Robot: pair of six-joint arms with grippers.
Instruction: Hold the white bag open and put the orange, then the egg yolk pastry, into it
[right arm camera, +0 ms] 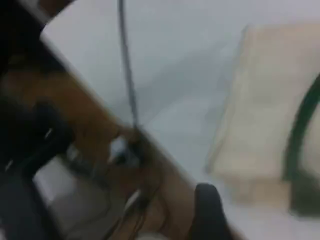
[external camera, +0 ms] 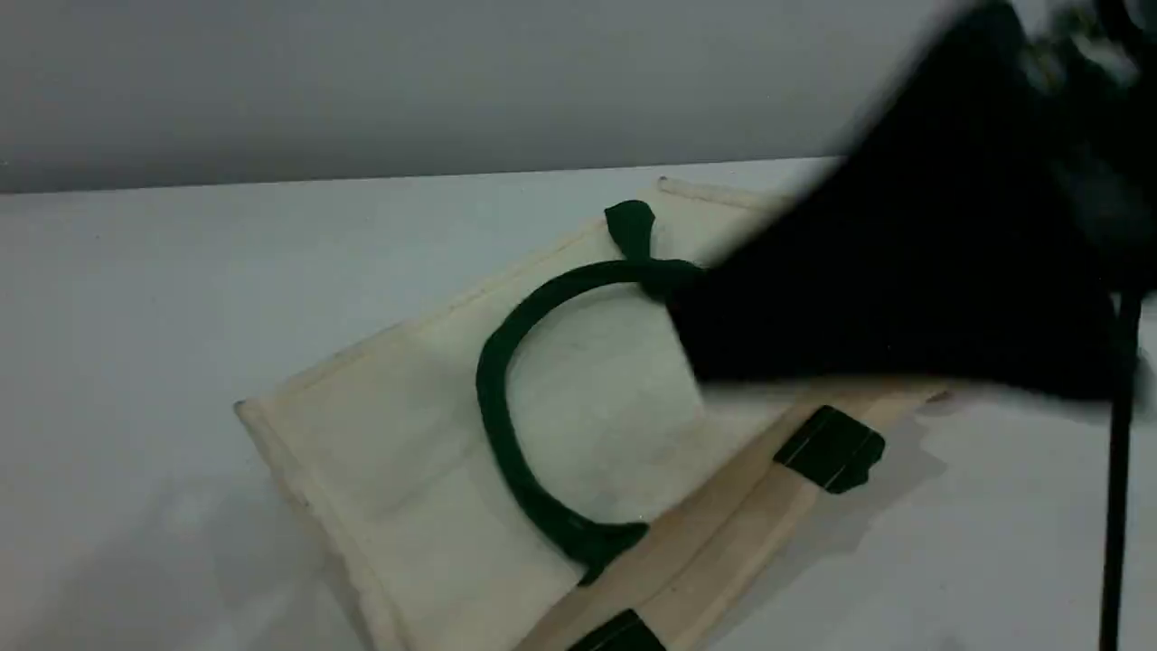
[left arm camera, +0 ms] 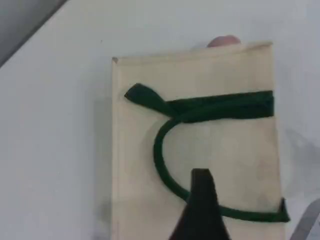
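From my station I see the white bag (external camera: 389, 452) lying flat on the pale, smooth table (external camera: 136, 298); it is a cream canvas rectangle with a coarse weave and stitched edges, its upper face slack and faintly creased; a dark green strap handle (external camera: 493, 398) lies on that face in a rounded arc, twisted into a knot-like fold at its far end; flat green tabs (external camera: 830, 449) sit on the tan band along the rim, which faces the near right of the scene view; a large black blurred mass (external camera: 922, 271), an arm though I cannot say which, covers the bag's far right corner, and a thin dark cable (external camera: 1119, 470) hangs down the right edge; in the left wrist view the left gripper (left arm camera: 200, 205) shows one matte black tapered fingertip over the middle of the bag, overlapping the near curve of the handle's loop; I cannot tell whether it touches the cloth, nor how wide its jaws stand; a small pinkish rounded thing (left arm camera: 223, 41) peeks over the bag's far edge; the right wrist view is badly blurred; the right gripper (right arm camera: 207, 212) shows one dark rounded fingertip above bare table, with the bag just beside it to the right; whether this one is parted or closed I cannot tell either.
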